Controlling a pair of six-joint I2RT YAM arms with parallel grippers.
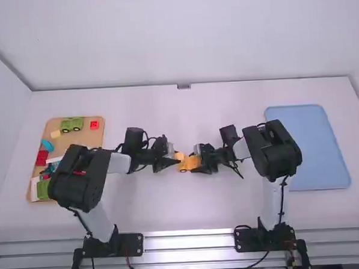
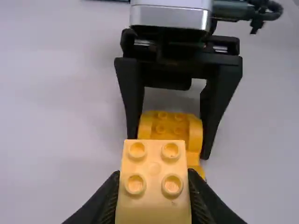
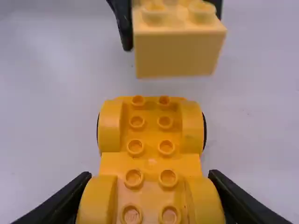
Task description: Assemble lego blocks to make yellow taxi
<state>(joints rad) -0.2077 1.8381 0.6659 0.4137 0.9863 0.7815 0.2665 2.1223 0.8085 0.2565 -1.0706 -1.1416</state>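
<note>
Centrally, facing each other: left hand (image 1: pixel 177 159) grips pale block (image 2: pixel 154 186), right hand (image 1: pixel 196 161) clasps orange car base (image 3: pixel 151 161)

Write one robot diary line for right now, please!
left gripper: holding pale yellow block | right gripper: holding orange-yellow car base | block and base: not joined yet | build: unfinished
</note>
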